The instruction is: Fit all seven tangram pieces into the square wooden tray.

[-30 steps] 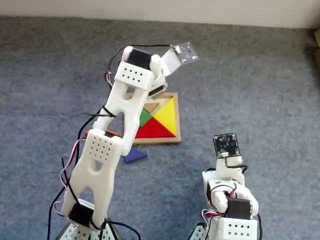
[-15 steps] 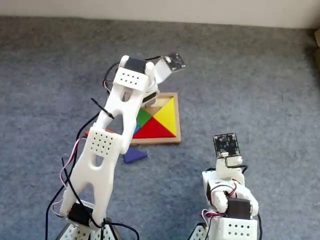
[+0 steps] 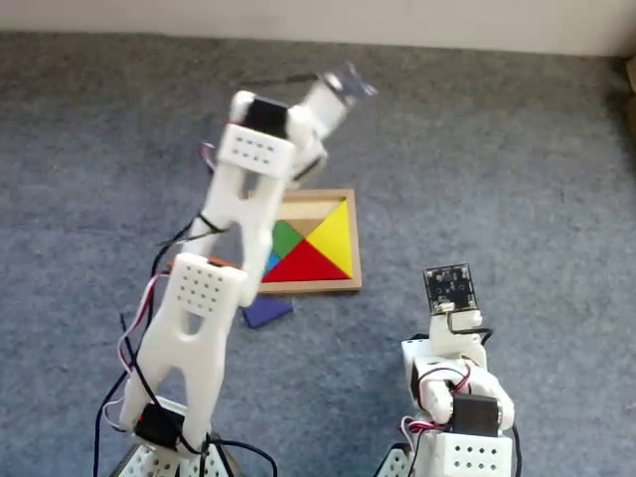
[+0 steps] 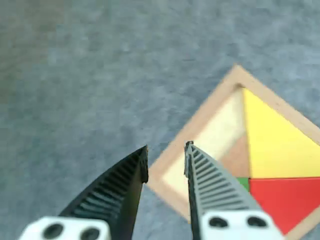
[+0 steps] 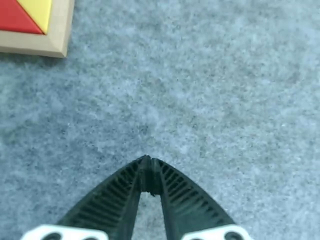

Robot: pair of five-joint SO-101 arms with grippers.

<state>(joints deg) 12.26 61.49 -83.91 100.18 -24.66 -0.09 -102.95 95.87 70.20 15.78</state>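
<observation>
Grey felt covers the whole worktop (image 3: 517, 179), with a pale wall strip along its far edge.

From where I stand, the left pincer (image 4: 166, 149) hangs above the far side of the square wooden tray (image 4: 200, 120). Its jaws are a narrow gap apart, with nothing between them. One ribbed finger (image 4: 212, 192) lies across the tray's rim, the other over bare felt just outside it. Below that finger the tray floor shows a pale wooden patch beside a darker brown patch. I cannot tell whether the brown one is a piece.

The right pincer (image 5: 149, 160) has its tips pressed together on nothing, above plain felt. One corner of the tray (image 5: 50, 45) sits well away from it. The right arm (image 3: 452, 397) is folded up at the near edge of the worktop.

Farther out, the tray (image 3: 308, 286) lies near the middle of the worktop, partly under the raised left arm (image 3: 214, 298). Inside it a yellow triangle (image 3: 333, 234) and a red triangle (image 3: 308, 263) meet edge to edge. A green piece (image 3: 285, 238) touches them both, and a sliver of blue (image 3: 270, 263) shows next to the arm.

A dark blue piece (image 3: 266, 310) lies on the felt just beside the tray's near edge. An orange piece (image 3: 179, 262) peeks out from under the left arm, also off the tray.
</observation>
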